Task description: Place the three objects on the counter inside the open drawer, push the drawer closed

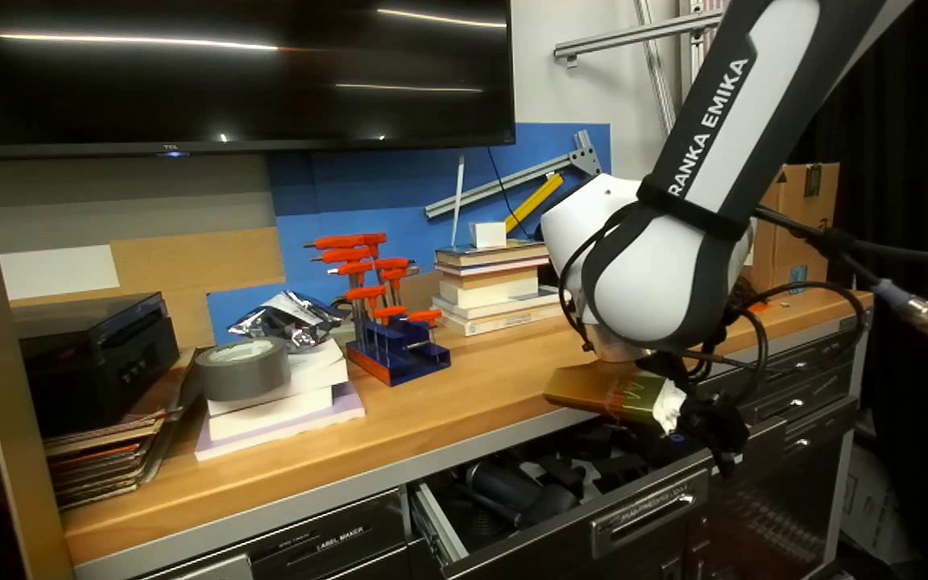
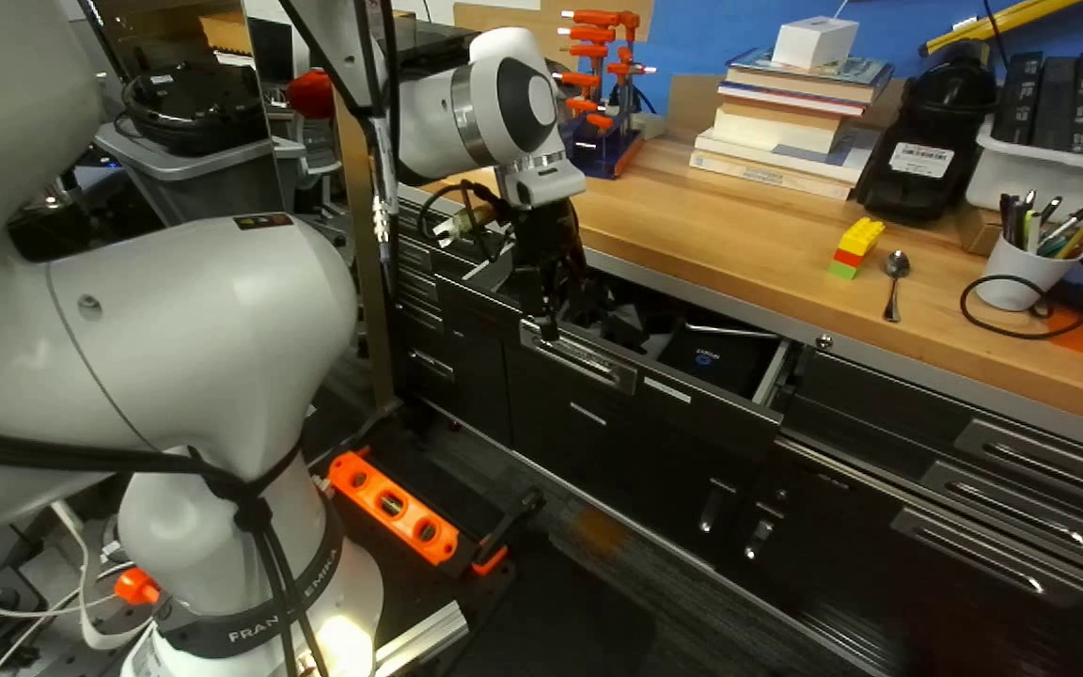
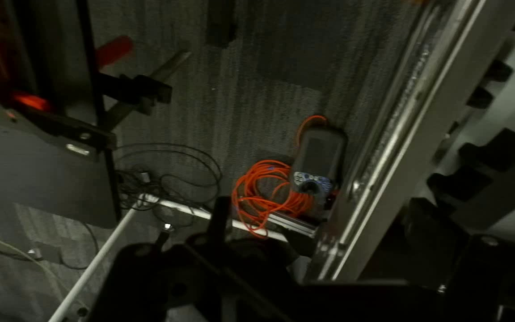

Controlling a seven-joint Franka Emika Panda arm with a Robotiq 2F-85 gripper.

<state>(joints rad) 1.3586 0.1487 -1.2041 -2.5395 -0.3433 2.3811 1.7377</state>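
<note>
1. In an exterior view the arm (image 1: 738,121) comes down from the upper right, its lettered forearm slanting toward the counter (image 1: 496,387), and the wrist (image 1: 645,290) bends at the lower end.
2. In an exterior view that also takes in the robot's base (image 2: 189,541), the upper links fill the left of the picture, and the gripper (image 2: 549,324) hangs nearly upright with its fingers pointing down, close to one end of the drawer's handle (image 2: 584,355).
3. The drawer (image 1: 544,552) stands open in both exterior views, with dark items (image 1: 516,487) lying inside.
4. The wrist view looks down past the gripper to the floor (image 3: 248,89); the drawer's pale rim (image 3: 429,134) runs slantwise on the right of that picture. On the floor lie a coil of orange cable (image 3: 266,192) and a grey handheld device (image 3: 320,150) that overlaps it.
5. The fingers are apart, but dark against dark, so I cannot tell whether they touch the drawer.
6. On the counter, well apart from the gripper, stands a stack of toy bricks (image 2: 852,249), yellow on top, red and green below, with a spoon (image 2: 896,266) just beside it and a cup of pens (image 2: 1016,282) near.
</note>
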